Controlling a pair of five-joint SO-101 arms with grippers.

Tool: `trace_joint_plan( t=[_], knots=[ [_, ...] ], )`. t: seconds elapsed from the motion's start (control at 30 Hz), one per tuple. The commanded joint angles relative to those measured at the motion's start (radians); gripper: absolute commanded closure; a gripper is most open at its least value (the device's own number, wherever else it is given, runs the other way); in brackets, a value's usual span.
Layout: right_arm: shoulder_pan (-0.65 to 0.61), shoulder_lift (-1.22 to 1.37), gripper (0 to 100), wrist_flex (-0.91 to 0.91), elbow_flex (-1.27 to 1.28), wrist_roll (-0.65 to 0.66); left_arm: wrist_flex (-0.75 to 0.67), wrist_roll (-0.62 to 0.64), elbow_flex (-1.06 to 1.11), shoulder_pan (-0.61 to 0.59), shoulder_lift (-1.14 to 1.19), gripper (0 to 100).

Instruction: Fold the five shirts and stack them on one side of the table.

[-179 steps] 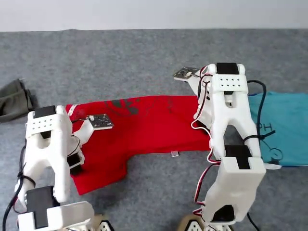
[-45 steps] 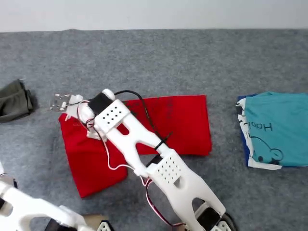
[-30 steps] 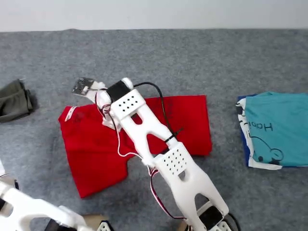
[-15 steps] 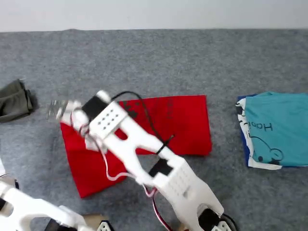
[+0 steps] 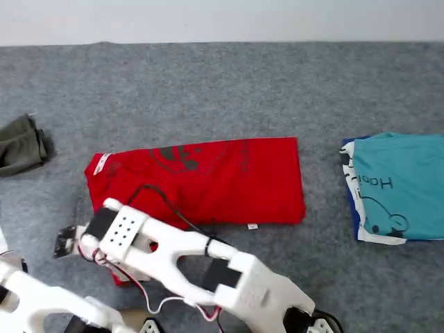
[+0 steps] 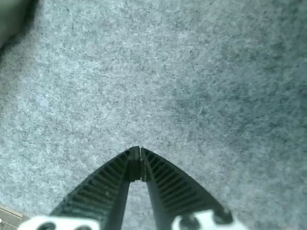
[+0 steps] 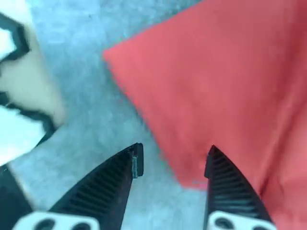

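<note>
Red shirt [image 5: 208,180]: its near-left edge runs through the gap between the right gripper [image 7: 173,165] fingers. Fingers [image 7: 112,184] black, ribbed on the inner faces, spread apart, gripping nothing. One finger sits over red cloth, the other over grey mat. Cannot tell whether the tips touch the fabric.

High view: right arm [image 5: 201,267], white perforated plastic with loose black and red wires, lies across from near centre to the near left. Its wrist end is at the shirt's near-left corner.

Shirt itself: smooth red knit, flat, folded to a rough rectangle lying left to right in the middle of the table. A flap extends toward the near left and is partly hidden by the arm. Dark print on the far-left part; small white tag [image 5: 252,225] at the near edge.

Left gripper [image 6: 140,164]: ribbed black fingers pressed together at the tips, nothing between them, above bare mat. Left arm [image 5: 35,302] at the near-left corner.

Mat [image 5: 229,90]: grey, fuzzy, felt-like, covers the table.

Right edge: teal shirt [image 5: 406,173], folded square, dark line print, on top of a stack. A blue layer [image 5: 349,182] and a white edge show beneath it on its left side. Well apart from the red shirt.

Far left edge: dark olive shirt [image 5: 21,142], crumpled, unfolded.
</note>
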Motion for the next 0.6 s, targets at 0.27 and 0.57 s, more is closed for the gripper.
trace_joint_plan(
  t=[0.27,0.57],
  knots=[
    [0.013,0.084,90.3,-0.099,-0.021,-0.002,0.0,-0.003,-0.031,0.002,-0.025,99],
    [0.073,0.005,98.8,-0.101,-0.021,0.0,0.0,-0.003,-0.03,0.003,-0.023,99]
  ],
)
